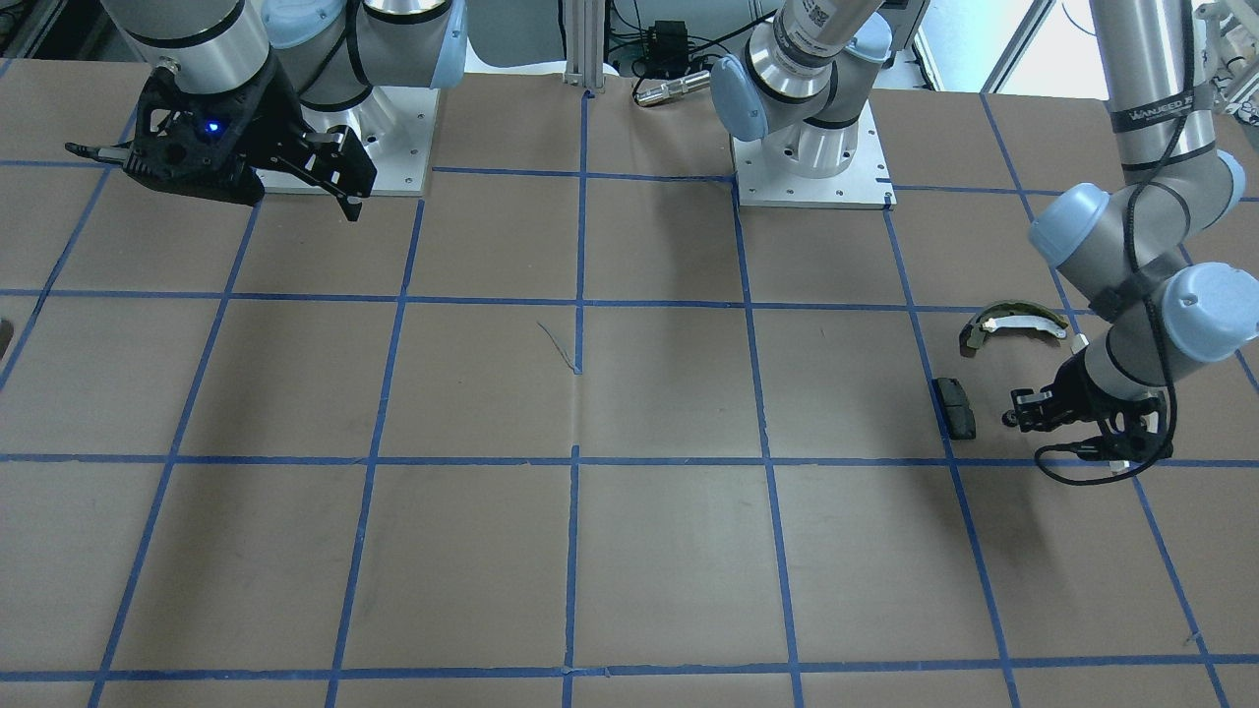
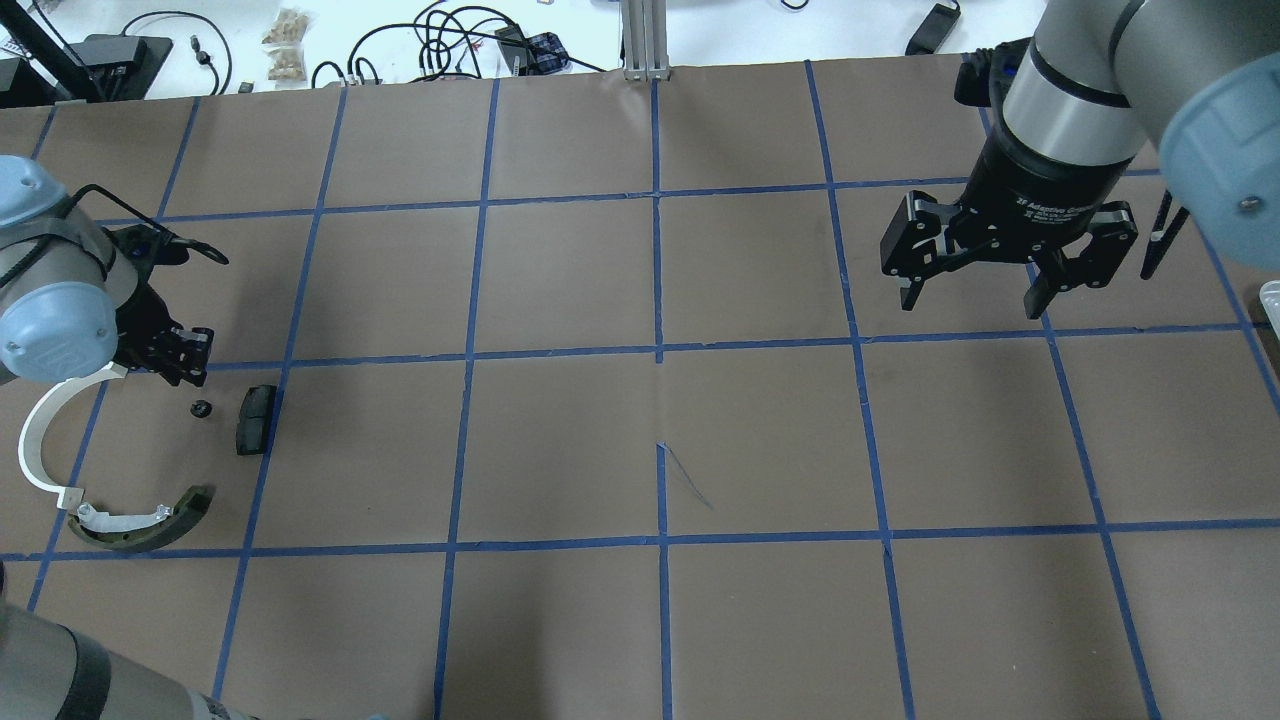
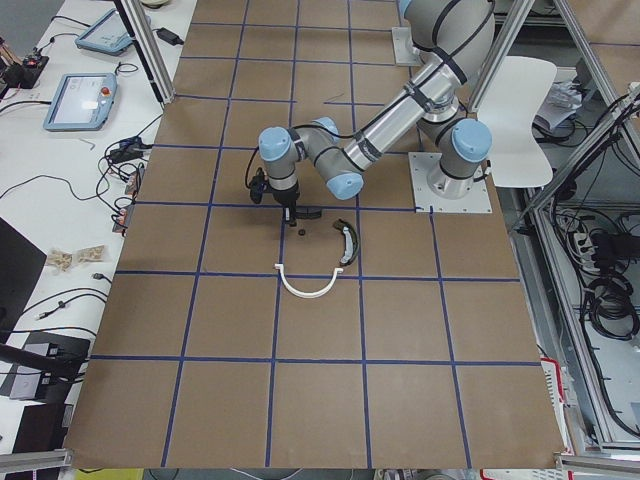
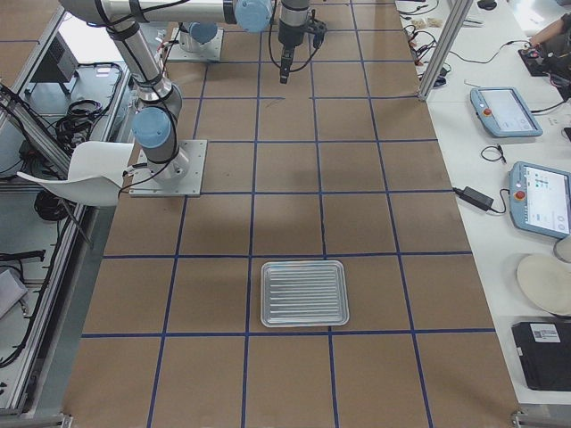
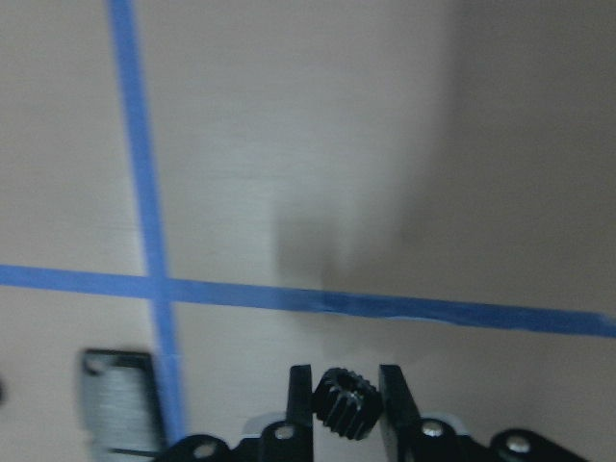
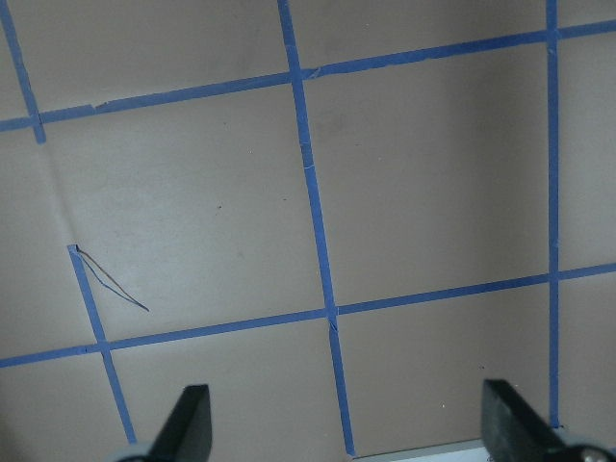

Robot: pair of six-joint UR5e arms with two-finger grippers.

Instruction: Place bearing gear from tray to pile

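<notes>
The bearing gear, small, black and toothed, sits between my left gripper's fingertips, which close on both its sides. My left gripper is low over the table at the pile. Another small part shows as a dark dot beside the flat black pad. The white half-ring strip and the olive-and-white shoe lie close by. The silver ribbed tray stands empty at the table's other end. My right gripper is open, empty and raised.
Brown table paper with a blue tape grid. Both arm bases stand at the robot's edge. Cables and small items lie beyond the far edge. The left arm's wrist hangs over the pile area.
</notes>
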